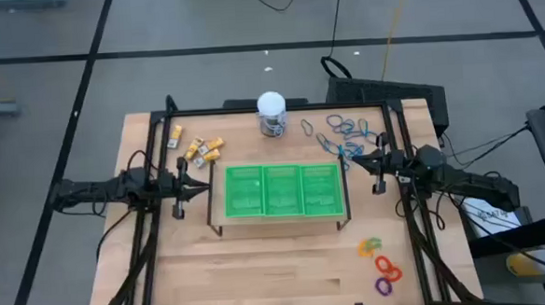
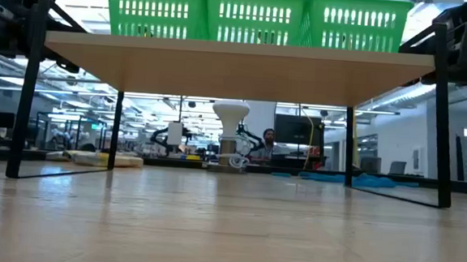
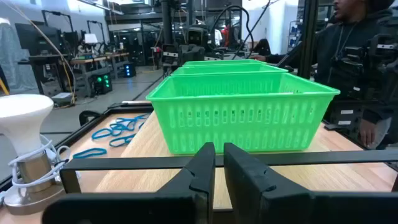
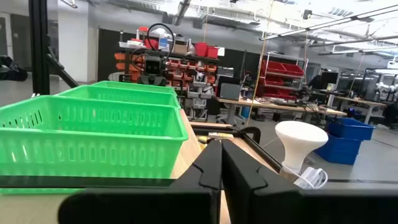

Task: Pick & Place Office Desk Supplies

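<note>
Hands (image 1: 196, 183) (image 1: 360, 162) shut or nearly so (flanking tray (image 1: 283, 209)), supplies (image 1: 346, 128) scattered

1. No text, label, brand, number or sign could be read in any view.
2. The white paper (image 1: 489, 214) beside the right arm carried dark marks, too small to make out.

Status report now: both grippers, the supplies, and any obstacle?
Left gripper slightly open, empty, left of green tray. Right gripper shut, empty, right of it. Blue loops, yellow pieces, rings on table. Tray empty, nothing blocking.
</note>
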